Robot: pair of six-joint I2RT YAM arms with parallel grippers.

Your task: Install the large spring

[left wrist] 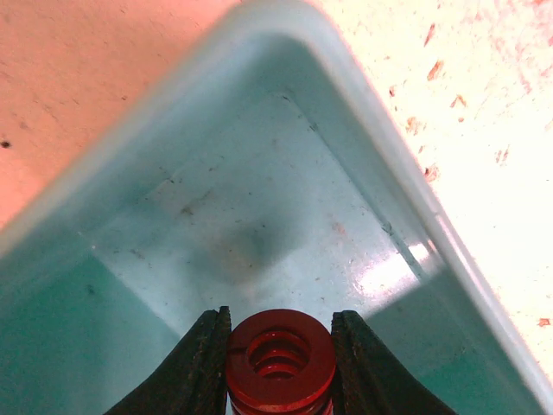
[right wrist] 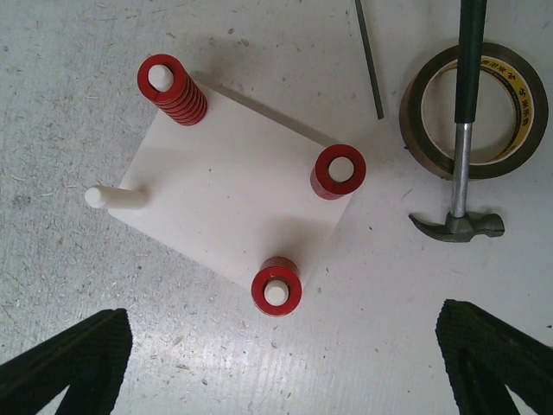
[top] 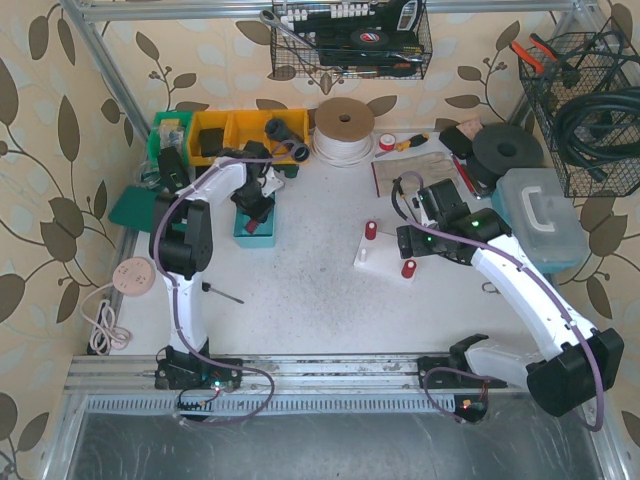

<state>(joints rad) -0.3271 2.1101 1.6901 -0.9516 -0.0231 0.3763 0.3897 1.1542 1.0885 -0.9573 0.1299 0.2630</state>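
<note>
You are holding the large spring [left wrist: 280,356] in the left gripper [left wrist: 281,316]. It is a glossy red coil seen end-on, with a thick flat rim around a dark hollow bore. It is lying on its side between the two black fingers [left wrist: 200,367], which are pinching it from both sides, and it is hanging over the inside of a teal bin [left wrist: 285,112] whose scuffed floor is showing past it.

The bin is resting on a speckled white table [top: 300,300], just in front of a row of yellow bins [top: 240,130]. Leaf-patterned wallpaper [top: 50,150] is backing the cell, and a wire basket [top: 350,40] of tools is hanging above.

Right of centre, a white plate [right wrist: 233,190] is lying flat. Three red springs [right wrist: 173,91] are sitting on three of its pegs, while a bare peg [right wrist: 108,197] is standing at the fourth corner. A hammer [right wrist: 462,173] is lying across a tape roll [right wrist: 415,130] just beside the plate.

Your left arm is reaching forward and bending down over the bin. Your right arm is stretching inward with the right gripper [right wrist: 281,333] hovering above the plate, its fingers spread wide and gripping nothing.
</note>
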